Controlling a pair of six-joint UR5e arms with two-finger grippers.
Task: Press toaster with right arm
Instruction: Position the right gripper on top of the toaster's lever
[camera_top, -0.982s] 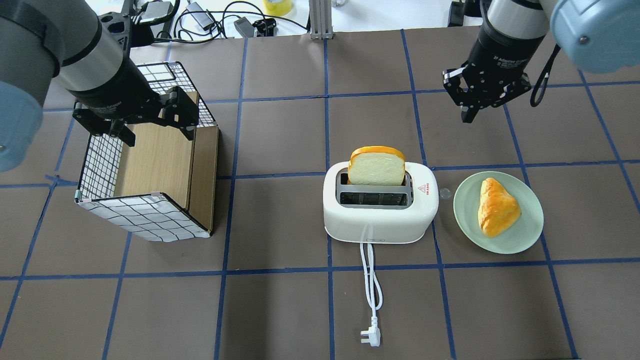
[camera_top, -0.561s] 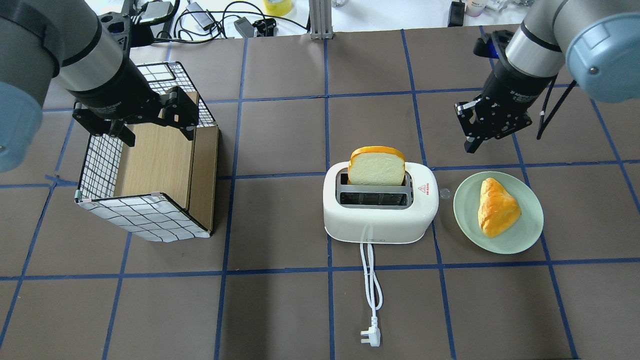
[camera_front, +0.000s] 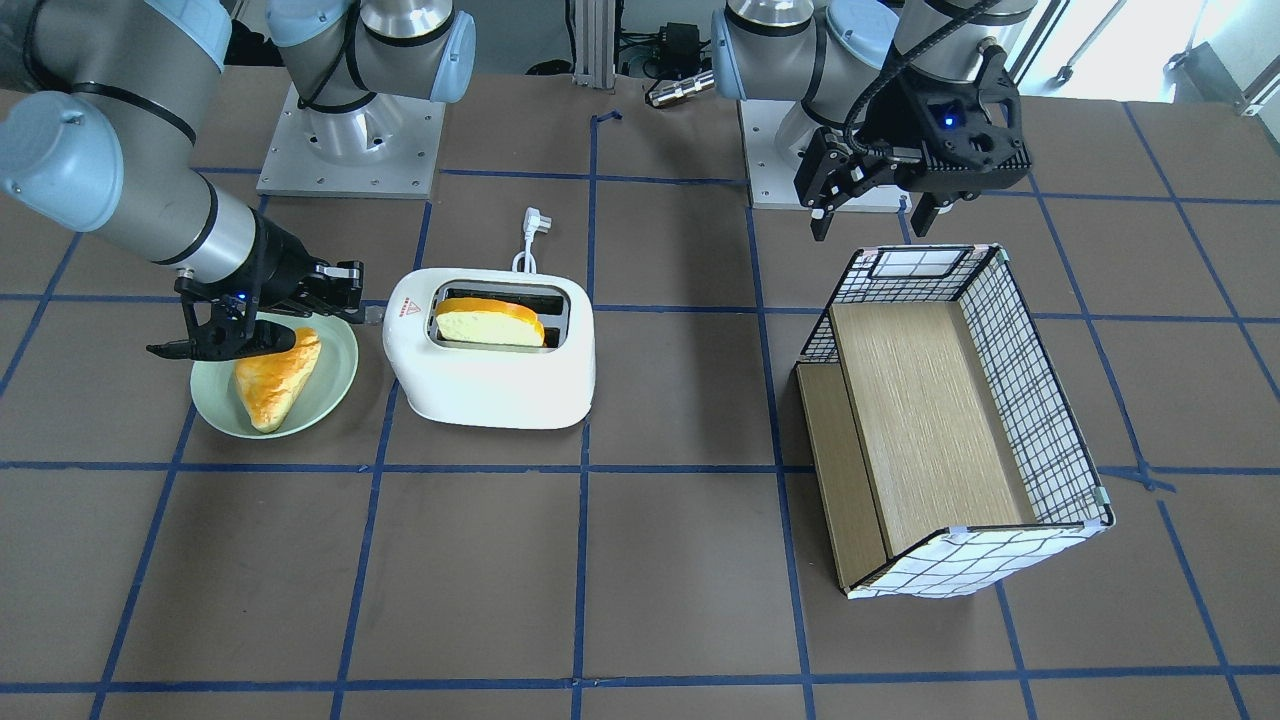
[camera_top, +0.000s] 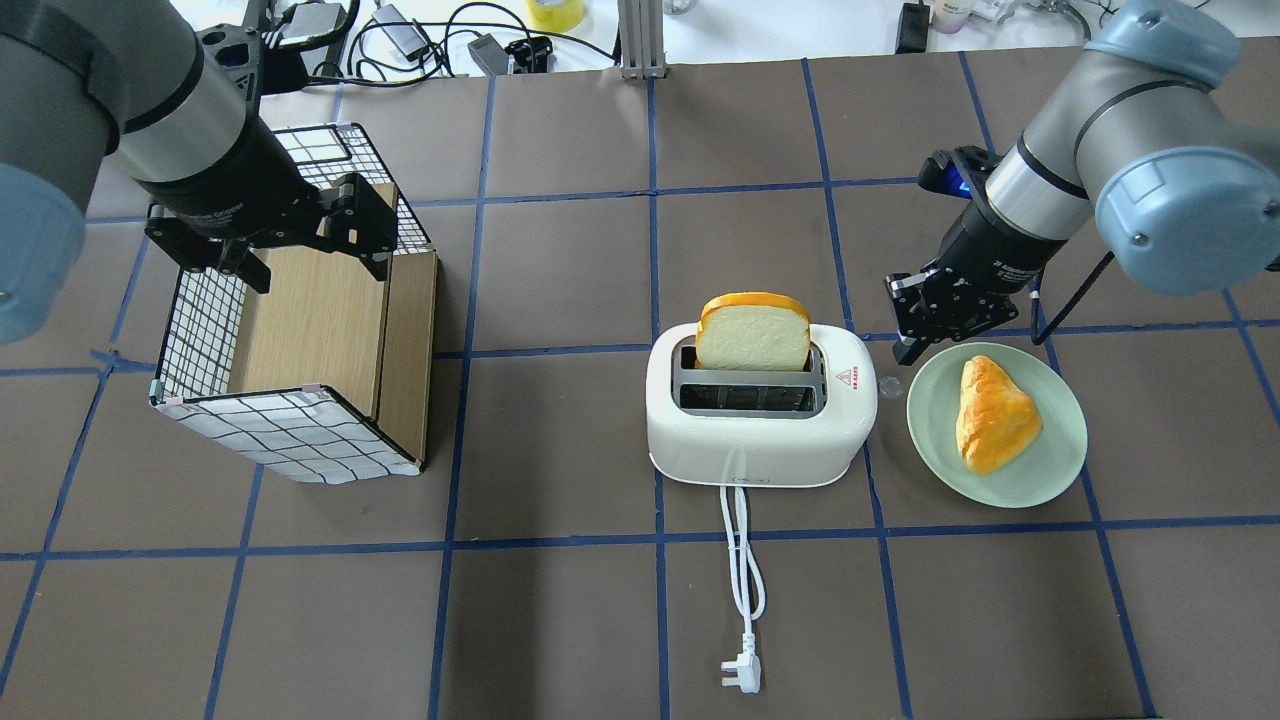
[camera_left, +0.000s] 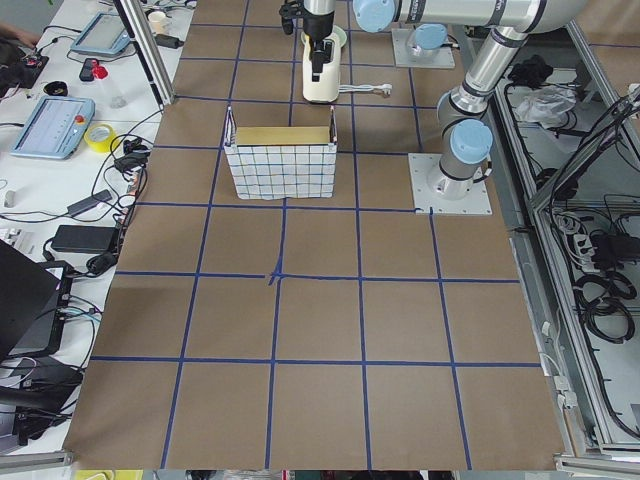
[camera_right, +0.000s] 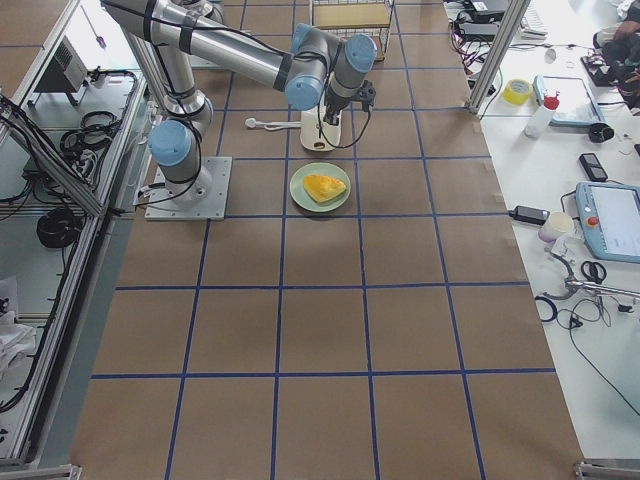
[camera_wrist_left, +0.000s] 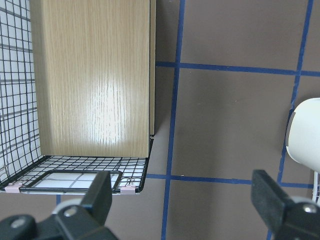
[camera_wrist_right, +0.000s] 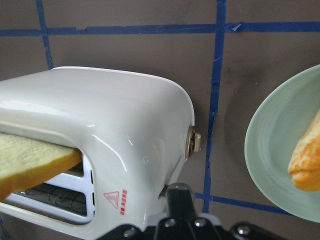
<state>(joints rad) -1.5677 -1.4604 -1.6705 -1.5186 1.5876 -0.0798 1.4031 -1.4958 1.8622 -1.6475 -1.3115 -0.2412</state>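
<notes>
Risks, with the black two-finger right end effector (camera_top: 905, 350) closed, empty and poised near the small tan side lever (camera_wrist_right: 194, 141) of the white rounded plastic toaster (camera_top: 760, 440) at mid desk (camera_top: 560, 620) (pale green round plate (camera_top: 930, 425) just beside), glancing off and shoving the toaster sideways by descending off-centre.

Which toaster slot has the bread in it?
The toaster slot away from the cord holds the bread slice; the cord-side slot is empty.

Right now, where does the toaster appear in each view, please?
Front-facing: toaster left of centre.
Overhead: toaster right of centre.
Exterior left: toaster top centre, small.
Exterior right: toaster top centre, small.
Left wrist: toaster at right edge.
Right wrist: toaster fills left half.
Landmark: green plate beside it, missing only from left wrist.
</notes>
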